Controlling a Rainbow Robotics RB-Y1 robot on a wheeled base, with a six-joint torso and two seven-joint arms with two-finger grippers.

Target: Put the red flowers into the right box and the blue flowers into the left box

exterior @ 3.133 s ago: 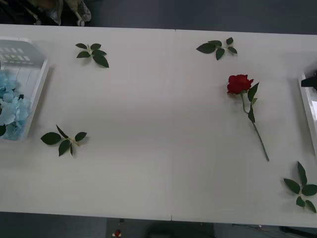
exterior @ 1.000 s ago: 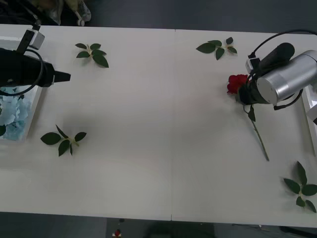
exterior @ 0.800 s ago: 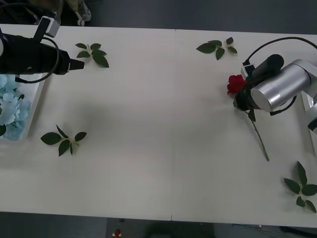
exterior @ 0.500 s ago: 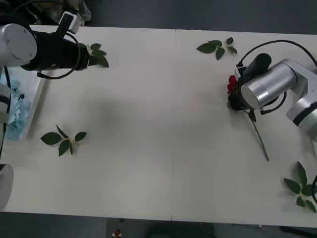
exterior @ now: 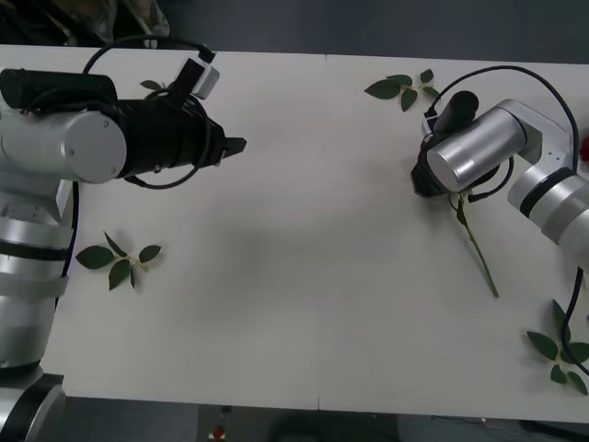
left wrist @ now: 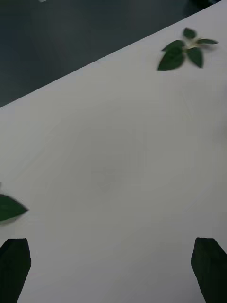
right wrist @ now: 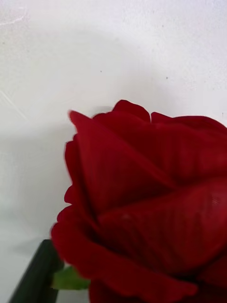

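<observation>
right gripper (exterior: 421, 180): over the rose (right wrist: 142, 208) bloom near the table's (exterior: 304, 304) right edge, grip state cannot be told | stem trails toward the near-right corner | left gripper (exterior: 235, 145): spread wide, empty, far-left, well apart

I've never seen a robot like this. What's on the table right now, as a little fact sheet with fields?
Surface: white table
Red flower: bloom close in front of the right wrist camera; in the front view its stem lies on the table, trailing from under the right arm
Right pincer: over the bloom; one dark finger beside it
Left pincer: open above bare table
Loose leaf sprigs: far right, near left, near right
</observation>
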